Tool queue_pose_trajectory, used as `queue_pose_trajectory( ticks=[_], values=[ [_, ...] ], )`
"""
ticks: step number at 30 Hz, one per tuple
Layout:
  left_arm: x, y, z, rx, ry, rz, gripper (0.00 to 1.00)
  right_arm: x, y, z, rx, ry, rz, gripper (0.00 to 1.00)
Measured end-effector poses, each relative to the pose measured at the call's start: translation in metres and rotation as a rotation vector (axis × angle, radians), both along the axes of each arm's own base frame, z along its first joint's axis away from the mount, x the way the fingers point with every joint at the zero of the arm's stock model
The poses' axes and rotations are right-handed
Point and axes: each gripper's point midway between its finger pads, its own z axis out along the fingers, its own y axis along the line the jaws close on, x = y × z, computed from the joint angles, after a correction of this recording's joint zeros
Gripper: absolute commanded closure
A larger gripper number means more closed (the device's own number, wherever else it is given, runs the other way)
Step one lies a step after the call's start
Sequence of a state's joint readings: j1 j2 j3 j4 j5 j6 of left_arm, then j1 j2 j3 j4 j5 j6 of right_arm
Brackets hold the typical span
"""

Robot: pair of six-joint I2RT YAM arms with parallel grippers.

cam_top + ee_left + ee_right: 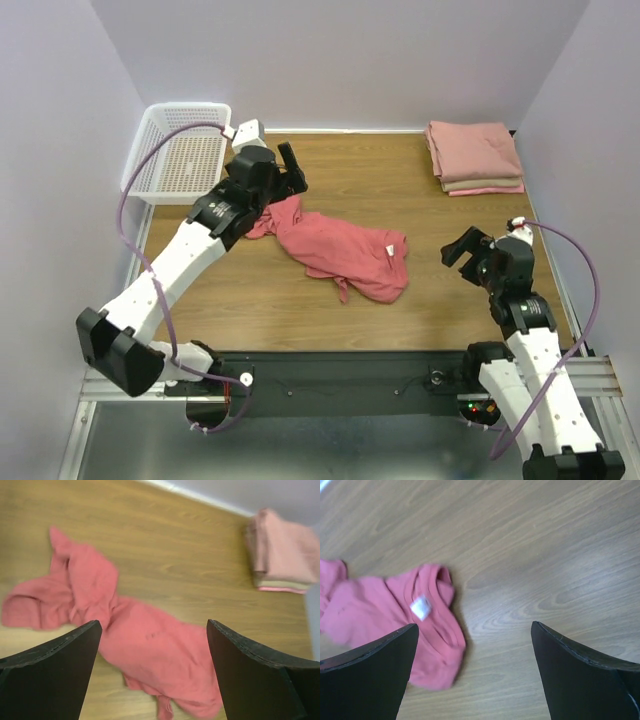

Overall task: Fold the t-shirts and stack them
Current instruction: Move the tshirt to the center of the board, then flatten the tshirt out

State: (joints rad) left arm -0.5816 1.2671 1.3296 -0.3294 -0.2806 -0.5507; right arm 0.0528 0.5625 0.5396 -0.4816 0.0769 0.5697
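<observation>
Seen from above, the coral-red t-shirt (340, 250) lies crumpled in the middle of the table (420, 320). The left end effector (288, 170) is over its far-left end and the right end effector (465, 250) is just right of it. A folded stack (475, 157) sits far right and a white basket (180, 150) far left. In the left wrist view the fingers (50, 675) are spread wide and empty above the shirt. In the right wrist view the fingers (365, 675) are spread and empty beside the collar (437, 587).

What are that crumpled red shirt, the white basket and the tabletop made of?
Crumpled red shirt: soft matte knit, likely cotton; it slumps in loose folds.
White basket: probably moulded plastic, a stiff, even lattice.
Tabletop: wood grain with slight sheen, possibly laminate rather than solid wood.
</observation>
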Motion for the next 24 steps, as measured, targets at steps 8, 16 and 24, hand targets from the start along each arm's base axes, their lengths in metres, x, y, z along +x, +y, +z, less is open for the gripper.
queue_pose_trajectory(
  ticks=[8, 16, 24],
  values=[
    [-0.030, 0.026, -0.165, 0.154, 0.367, 0.114, 0.02, 0.001, 0.035, -0.033, 0.061, 0.150, 0.207, 0.00],
    [-0.066, 0.062, -0.190, 0.083, 0.401, 0.223, 0.02, -0.022, 0.115, -0.054, 0.054, 0.249, 0.488, 0.00],
    [-0.082, 0.148, -0.245, -0.019, 0.487, 0.480, 0.02, -0.030, 0.128, -0.082, 0.031, 0.337, 0.450, 0.09]
  ],
)
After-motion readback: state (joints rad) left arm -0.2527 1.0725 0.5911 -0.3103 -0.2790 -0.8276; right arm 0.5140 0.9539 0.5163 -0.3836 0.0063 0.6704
